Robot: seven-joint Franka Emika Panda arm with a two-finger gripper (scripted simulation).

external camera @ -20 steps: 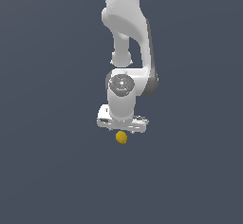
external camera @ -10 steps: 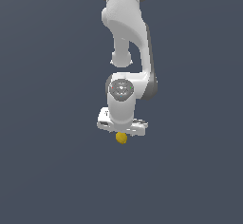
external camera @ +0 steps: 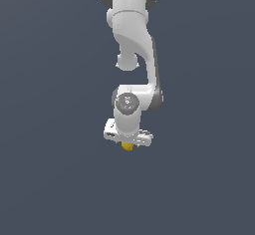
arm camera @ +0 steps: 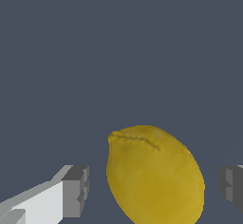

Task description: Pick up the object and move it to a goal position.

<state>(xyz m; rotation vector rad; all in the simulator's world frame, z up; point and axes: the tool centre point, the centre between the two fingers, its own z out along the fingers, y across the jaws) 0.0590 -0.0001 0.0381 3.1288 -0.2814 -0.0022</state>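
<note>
between the spread fingers of the gripper (arm camera: 152, 190) sits the lemon (arm camera: 154, 175), untouched on either side. centre it, then close evenly so it cannot squirt sideways.

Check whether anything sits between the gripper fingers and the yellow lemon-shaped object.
Nothing visible does. In the wrist view the yellow object sits between the open gripper fingers, with only bare grey surface in the gaps on each side.
</note>
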